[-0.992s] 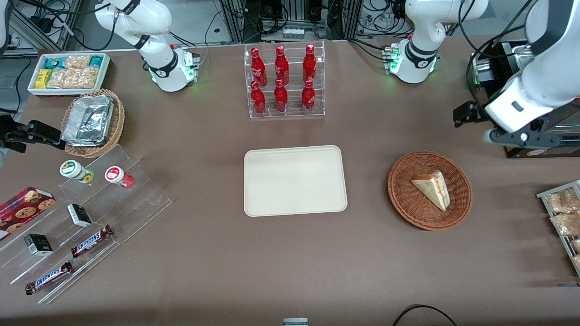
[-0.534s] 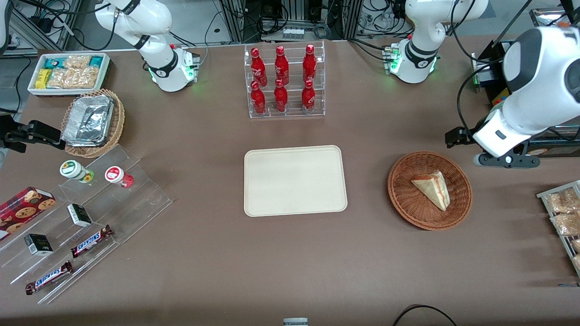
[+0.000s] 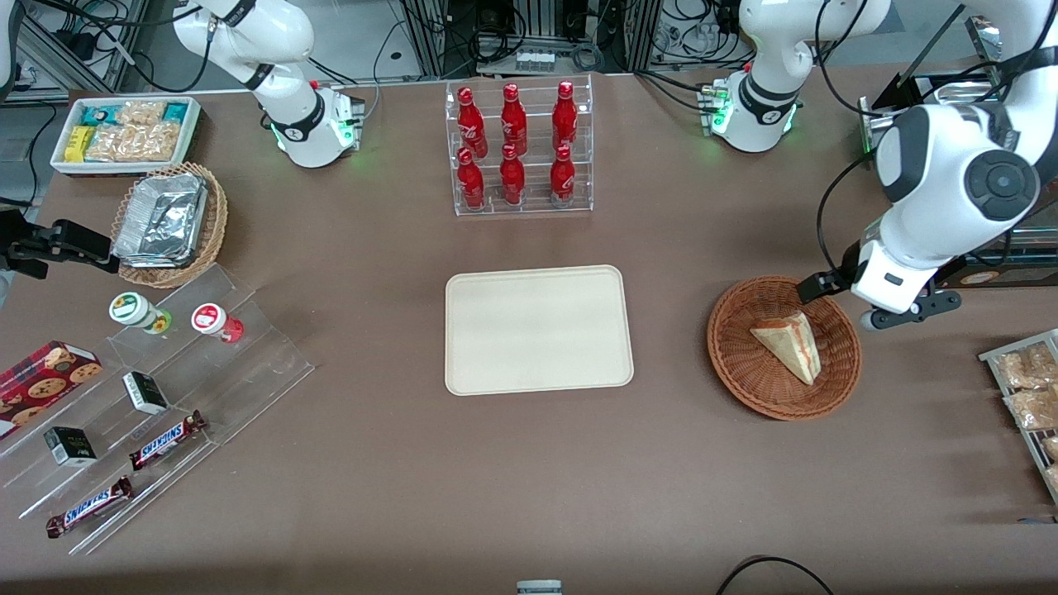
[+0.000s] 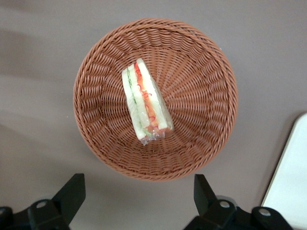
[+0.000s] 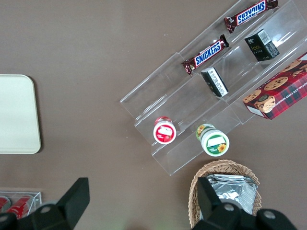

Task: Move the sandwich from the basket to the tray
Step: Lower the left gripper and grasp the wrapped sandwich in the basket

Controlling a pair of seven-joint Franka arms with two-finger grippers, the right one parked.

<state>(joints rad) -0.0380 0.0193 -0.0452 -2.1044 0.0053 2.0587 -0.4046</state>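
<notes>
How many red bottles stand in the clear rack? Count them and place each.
6 red bottles in the clear rack: three on the upper step, three on the lower step nearer the camera. None seems hidden.

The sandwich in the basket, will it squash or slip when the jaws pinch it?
The sandwich is probably soft, since it shows pale bread and layered fillings. Its glossy wrap suggests some slip. It leans in the basket, so it may tip. The gripper hangs open above the rim.

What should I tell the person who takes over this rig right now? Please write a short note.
Gripper: open, empty, above the basket at its rim farther from the front camera.
Sandwich: lying in the basket, untouched.
Tray: bare, at mid-table, toward the parked arm from the basket.
Done: approach only.
Left: lower, grasp the sandwich, lift, carry it to the tray, release.
</notes>
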